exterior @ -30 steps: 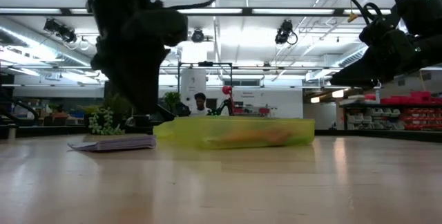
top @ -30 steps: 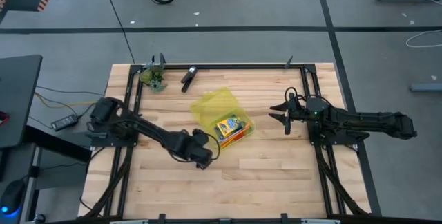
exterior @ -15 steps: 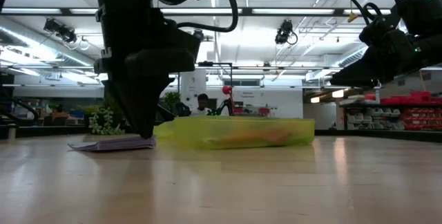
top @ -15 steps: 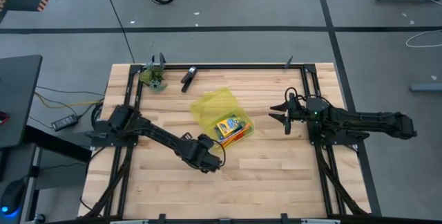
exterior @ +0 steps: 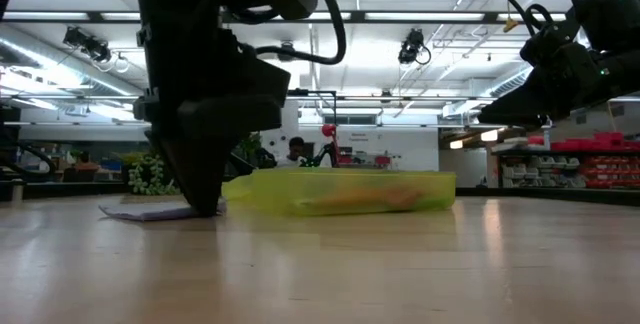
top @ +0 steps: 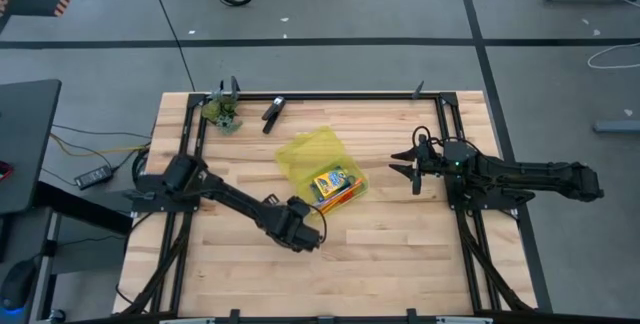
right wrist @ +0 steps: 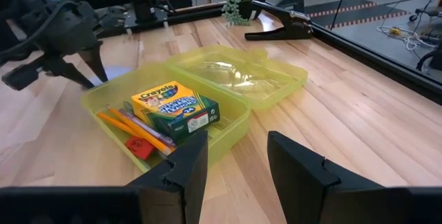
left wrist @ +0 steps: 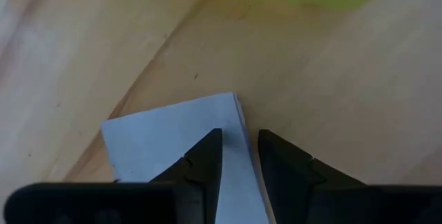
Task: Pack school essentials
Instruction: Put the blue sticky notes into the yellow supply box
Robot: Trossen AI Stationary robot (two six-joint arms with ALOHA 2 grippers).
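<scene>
Wooden table holds the open yellow case. Just beside it lies the note pad, straddled at its edge by the left gripper, fingers slightly apart. Pad pickup is judged underway; closing, then lifting, is called for. Right gripper is held spread near the case.

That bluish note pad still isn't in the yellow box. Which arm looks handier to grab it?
Probably the left: the left gripper is open, straddling the note pad edge. The right gripper hangs beyond the yellow case.

High view: straight down on whole table. Low view: table-level, faces room. Left wrist: v. close on note pad. Right wrist: nearer yellow case, also in high + low.
</scene>
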